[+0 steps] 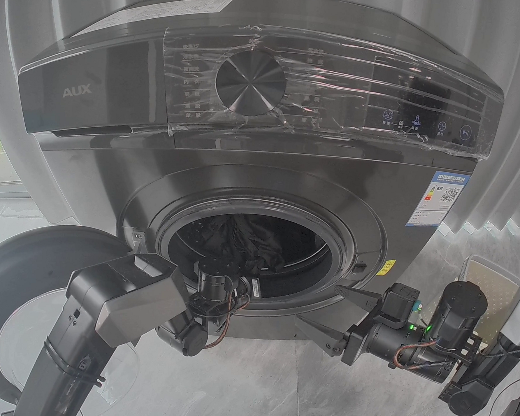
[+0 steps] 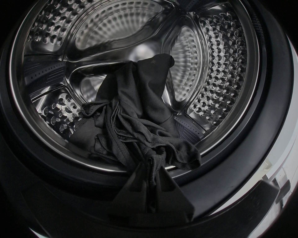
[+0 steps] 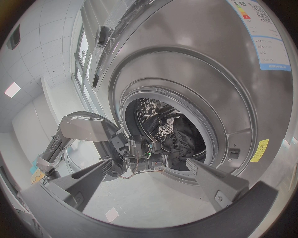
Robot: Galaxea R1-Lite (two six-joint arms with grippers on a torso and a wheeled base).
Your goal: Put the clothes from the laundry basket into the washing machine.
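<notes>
A black garment [image 2: 139,102] hangs from the drum's lip into the steel drum [image 2: 217,62] of the washing machine [image 1: 308,179]. My left gripper [image 2: 151,169] is at the lower edge of the door opening, shut on the garment's near end. The same cloth shows dark inside the opening [image 1: 252,240]. My right gripper [image 1: 317,304] hovers open with nothing in it, low and to the right of the opening, above the floor. Its two fingers [image 3: 201,176] frame the opening in the right wrist view.
The round machine door [image 1: 9,295] stands swung open at the left, behind my left arm. A pale laundry basket [image 1: 489,284] sits on the floor at the right, beside my right arm. Grey tiled floor [image 1: 273,381] lies in front of the machine.
</notes>
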